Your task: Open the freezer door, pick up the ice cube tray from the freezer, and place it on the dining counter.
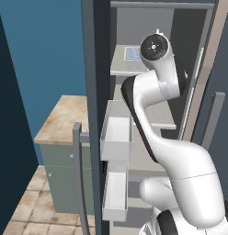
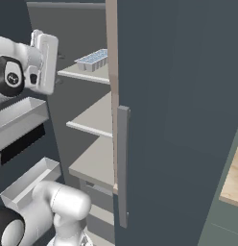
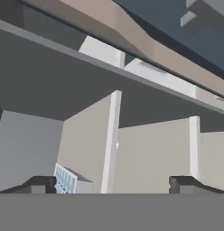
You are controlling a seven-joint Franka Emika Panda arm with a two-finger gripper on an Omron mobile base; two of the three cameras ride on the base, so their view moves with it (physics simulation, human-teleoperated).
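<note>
Nearest to our lens stood the claw (image 3: 112,184), its two dark tips spread as wide as they go and gripping nothing. Around it we saw the freezer (image 1: 148,92), its freezer door (image 1: 95,69) already swung wide to the claw's left with pale bins hanging on its inner face. Ahead of the claw, on an upper shelf (image 2: 85,74) and off toward one tip, lay the ice cube tray (image 2: 93,58), well apart from both tips. We judged the reach should centre the tray between the tips before closing. It looked small, flat and white-grey, gridded with pale blue cells.
</note>
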